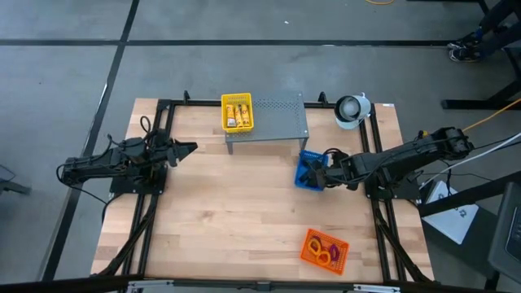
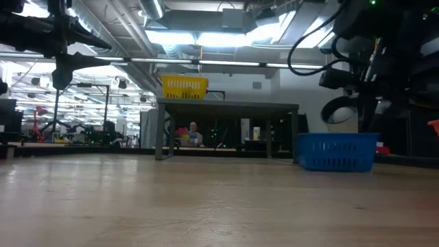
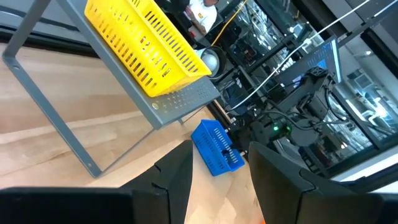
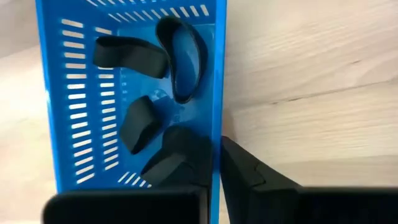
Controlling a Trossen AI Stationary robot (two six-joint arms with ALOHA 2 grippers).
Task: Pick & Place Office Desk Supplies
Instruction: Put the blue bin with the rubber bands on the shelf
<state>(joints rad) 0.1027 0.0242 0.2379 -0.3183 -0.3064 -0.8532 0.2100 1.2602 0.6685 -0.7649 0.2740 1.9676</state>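
A blue tray (image 1: 309,171) stands on the table right of centre. Several black bands (image 4: 134,53) lie in it. My right gripper (image 4: 216,171) reaches down at the tray's right side and is shut on its wall. A yellow tray (image 1: 237,112) with yellow-and-white packets sits on a grey perforated stand (image 1: 273,122) at the far edge. An orange tray (image 1: 324,250) with purple and yellow loops lies near the front right. My left gripper (image 1: 186,149) hangs open and empty above the table's left side. My right gripper pinches the blue tray's right long wall (image 4: 217,140), one finger inside the tray and one (image 4: 245,171) outside. The fingers come steeply from above, slanting in from the table's right. The tray's bottom (image 2: 336,168) rests on the table, level.
A round white-and-black object (image 1: 352,110) sits at the far right corner beside the stand. Black frame rails run along the table's left and right sides. Bare wood lies across the middle and the near left.
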